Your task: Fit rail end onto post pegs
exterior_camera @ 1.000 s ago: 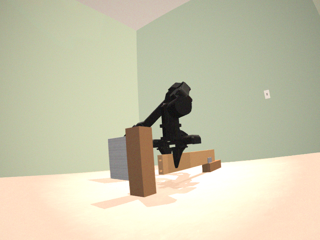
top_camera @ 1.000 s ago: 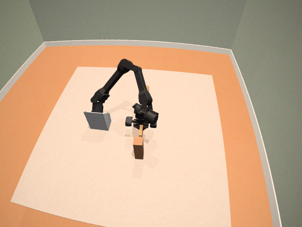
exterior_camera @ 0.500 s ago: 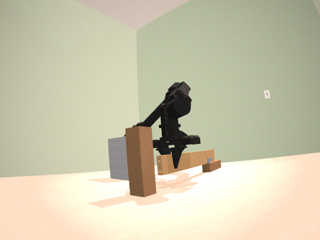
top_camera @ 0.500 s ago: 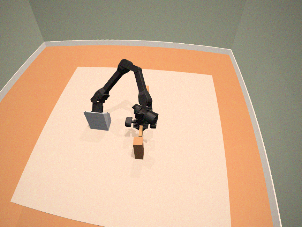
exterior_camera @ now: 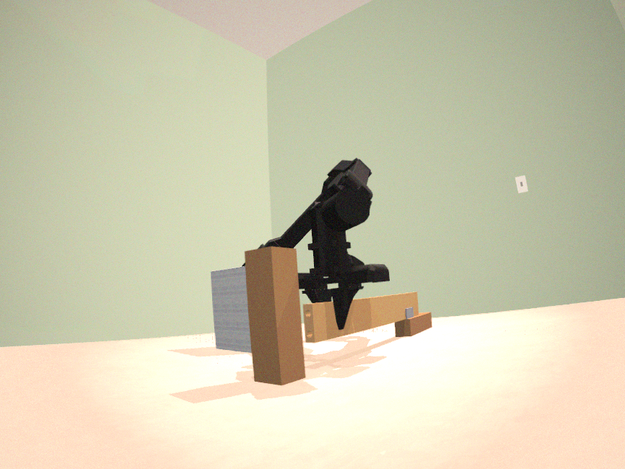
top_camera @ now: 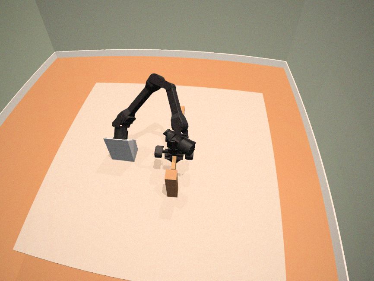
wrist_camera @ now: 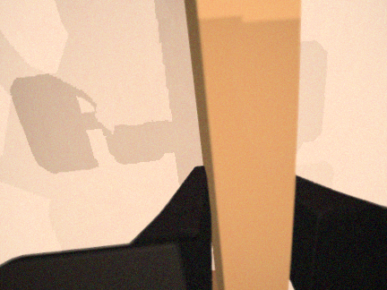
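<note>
The long wooden rail (top_camera: pixel 173 163) (exterior_camera: pixel 388 309) (wrist_camera: pixel 253 112) is raised off the table at its near end and looks roughly level. My gripper (top_camera: pixel 174 158) (exterior_camera: pixel 330 315) (wrist_camera: pixel 226 172) is shut on it near that end, one finger on each side. The exterior view shows two holes in the rail's end face, apart from the wooden post (top_camera: pixel 171 174) (exterior_camera: pixel 275 312), which stands upright in front of it. The pegs are hidden behind the post. The rail's far end rests at the small grey bracket (exterior_camera: pixel 409 312) on the low footboard block (exterior_camera: pixel 413 324). The exact sideways alignment of holes and pegs cannot be told.
The blue-grey box (top_camera: pixel 121 150) (exterior_camera: pixel 230 307) under the arm's base stands to the left of the rail in the top and exterior views. The arm arches over from it to the rail. Shadows of the arm and post fall on the pale table top (top_camera: pixel 223 211) (exterior_camera: pixel 429 393).
</note>
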